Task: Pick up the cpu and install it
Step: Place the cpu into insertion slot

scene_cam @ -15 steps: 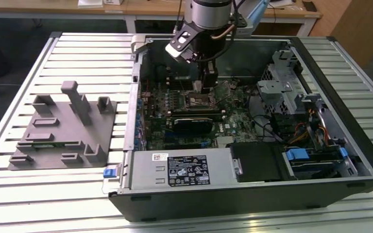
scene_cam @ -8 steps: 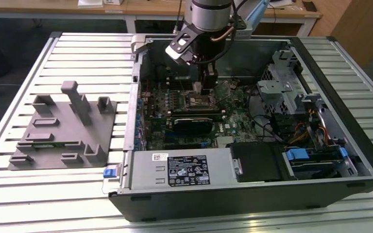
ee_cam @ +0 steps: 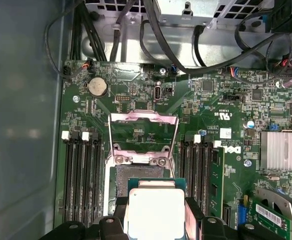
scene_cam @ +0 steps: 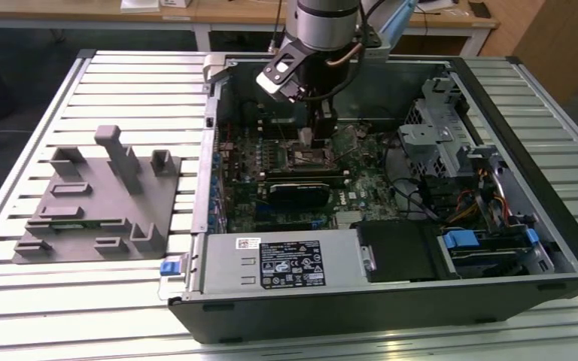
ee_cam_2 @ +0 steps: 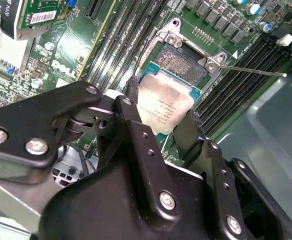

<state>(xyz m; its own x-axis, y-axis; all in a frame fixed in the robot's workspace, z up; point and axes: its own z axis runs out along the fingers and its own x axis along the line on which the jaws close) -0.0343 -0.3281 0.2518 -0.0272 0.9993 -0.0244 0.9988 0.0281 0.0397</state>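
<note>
Holding the cpu point(ee_cam_2: 163, 107) by two opposite edges, the tool point(ee_cam_2: 162, 100) is hanging inside the open case point(scene_cam: 390, 301), low over the motherboard point(ee_cam: 211, 100); its two black fingers point(ee_cam_2: 135, 115) are pressing against the chip's sides, drawn in to the chip's width; the cpu's pale metal top is facing both wrist cameras, and the chip is looking level between the fingers in the first wrist view

Lying open on the board, the socket point(ee_cam: 138, 172) is showing its dark contact field; its metal load plate point(ee_cam: 143, 132) is standing folded back on the far side, and a thin lever point(ee_cam_2: 251, 71) is sticking out sideways from one corner; the cpu is sitting over the socket's near edge and covering part of it, though I cannot tell whether it is touching the socket or hovering just clear

Black memory slots point(ee_cam: 80, 170) are running along both sides of the socket; a coin battery point(ee_cam: 96, 86) is sitting beyond them near the board's edge, and a finned heatsink point(ee_cam: 282, 150) is lying well apart from the chip

In the exterior view the arm point(scene_cam: 324, 22) is standing upright over the board with the tool at the socket; a grey fixture point(scene_cam: 98, 195) is resting on the slatted desk point(scene_cam: 28, 301) at the exterior view's left of the case, well apart from the tool; a power supply point(scene_cam: 284, 259) is filling the case's near side
</note>
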